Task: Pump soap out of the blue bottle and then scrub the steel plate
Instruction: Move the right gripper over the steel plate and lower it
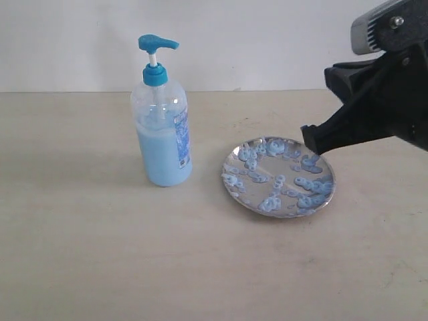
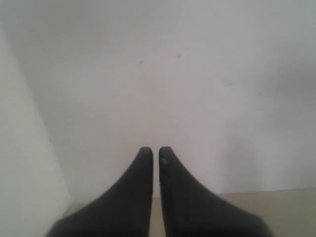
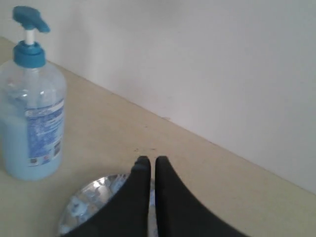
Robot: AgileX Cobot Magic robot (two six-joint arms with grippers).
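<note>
The blue bottle (image 1: pixel 161 127) stands upright on the table, left of the steel plate (image 1: pixel 278 176), and also shows in the right wrist view (image 3: pixel 30 106). Light blue blobs of soap (image 1: pixel 309 182) dot the plate's shiny surface. My right gripper (image 1: pixel 309 136) hangs shut just above the plate's far right rim, holding nothing. In its own view its fingers (image 3: pixel 148 163) cover part of the plate (image 3: pixel 91 197). My left gripper (image 2: pixel 152 152) is shut and empty, facing a pale wall; it is out of the exterior view.
The beige table (image 1: pixel 87 254) runs back to a white wall (image 1: pixel 267 40). The right arm's black body (image 1: pixel 394 93) fills the upper right of the exterior view.
</note>
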